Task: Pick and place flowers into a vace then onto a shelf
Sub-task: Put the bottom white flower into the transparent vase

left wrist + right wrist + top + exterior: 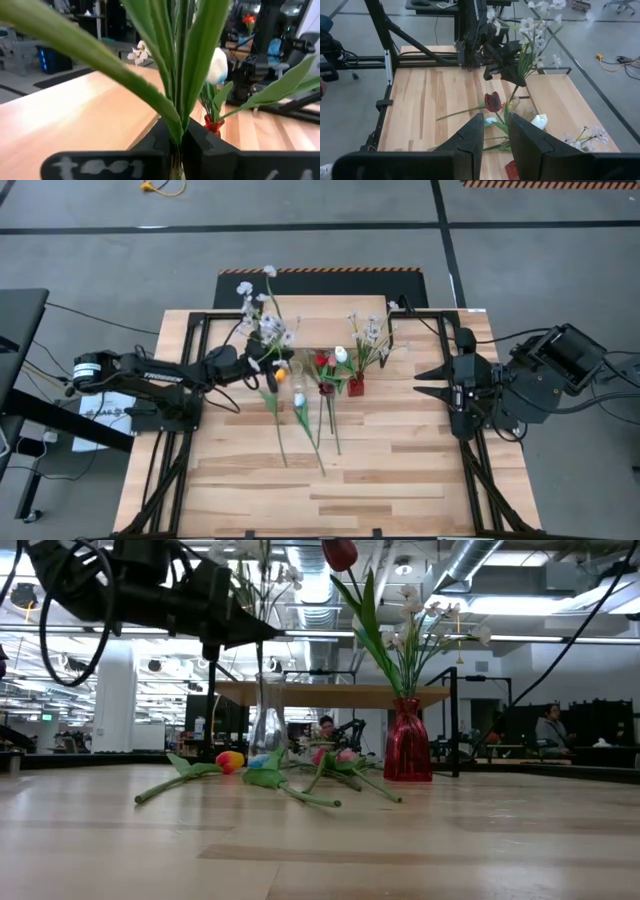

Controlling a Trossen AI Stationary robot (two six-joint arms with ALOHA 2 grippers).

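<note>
Held stem's (176, 60) bloom within the frame.

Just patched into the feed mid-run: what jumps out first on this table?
The left gripper, near the table's middle-back, is shut on a flower stem with long green leaves, holding it above the clear glass vase. Beside it stands a red vase already holding a red tulip and white blossoms. Several tulips lie flat on the tabletop in front, while the right gripper waits at the right edge.
</note>
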